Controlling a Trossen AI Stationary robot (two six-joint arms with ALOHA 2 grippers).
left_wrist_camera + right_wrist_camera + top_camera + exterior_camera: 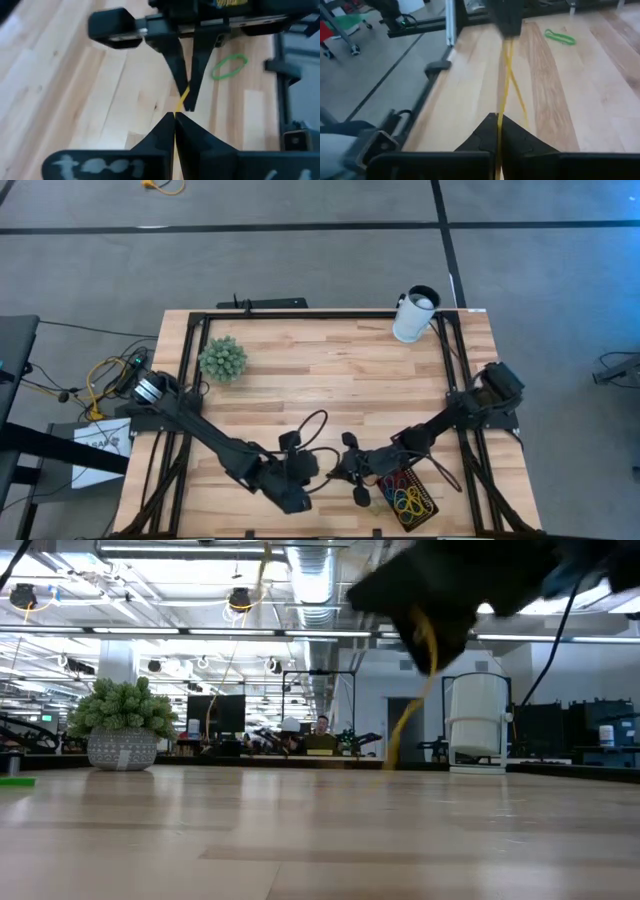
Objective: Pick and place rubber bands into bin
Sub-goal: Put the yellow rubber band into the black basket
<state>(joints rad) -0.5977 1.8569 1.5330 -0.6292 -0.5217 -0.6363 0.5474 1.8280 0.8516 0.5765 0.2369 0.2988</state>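
Two grippers pinch one yellow rubber band (506,80) between them above the wooden table (320,380). The left gripper (174,116) has its fingers pressed together on one end; the right gripper (498,117) is clamped on the other, and the thin loop hangs slack. Both dark arms reach inward, low over the table's near edge. A green band (229,66) lies flat nearby. The shallow black bin (432,510), beside the right gripper, holds a tangle of coloured bands (405,496).

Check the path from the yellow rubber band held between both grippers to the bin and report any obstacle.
Nothing visible blocks it. The yellow rubber band hangs slack between left gripper and right gripper; the bin lies right beside them.
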